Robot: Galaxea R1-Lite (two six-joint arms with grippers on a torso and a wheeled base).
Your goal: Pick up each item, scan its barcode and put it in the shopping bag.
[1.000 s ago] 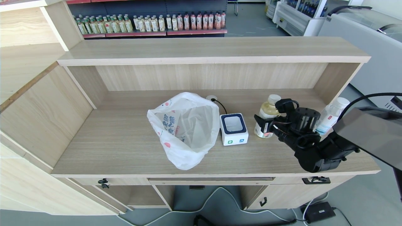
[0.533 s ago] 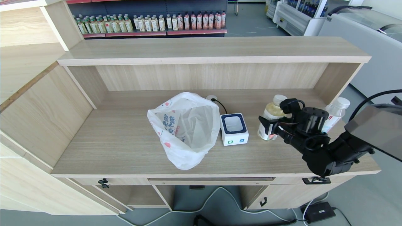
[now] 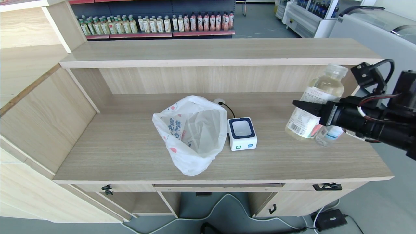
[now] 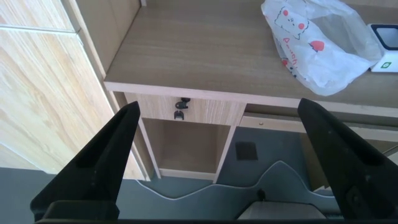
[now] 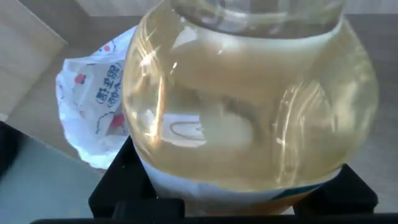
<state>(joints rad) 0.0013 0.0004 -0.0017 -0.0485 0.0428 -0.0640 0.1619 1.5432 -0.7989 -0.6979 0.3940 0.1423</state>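
Note:
My right gripper (image 3: 308, 112) is shut on a bottle of pale yellow drink (image 3: 314, 103) with a white cap, held tilted in the air above the counter's right end. In the right wrist view the bottle (image 5: 249, 106) is close up between the black fingers (image 5: 124, 190). A clear bottle with a blue label (image 3: 327, 135) shows partly behind it. The white shopping bag (image 3: 191, 133) lies open at mid-counter, and the white barcode scanner (image 3: 242, 133) sits just right of it. My left gripper (image 4: 217, 162) hangs open below the counter's front left edge, with the bag (image 4: 317, 43) farther off.
The wooden counter (image 3: 130, 152) has a raised back shelf (image 3: 221, 52) and side walls. The scanner's cable (image 3: 229, 110) runs to a hole at the back. Bare surface lies left of the bag and in front of the scanner.
My right gripper has lifted the yellow drink bottle off the counter, up and to the right. The bag and scanner have not moved.

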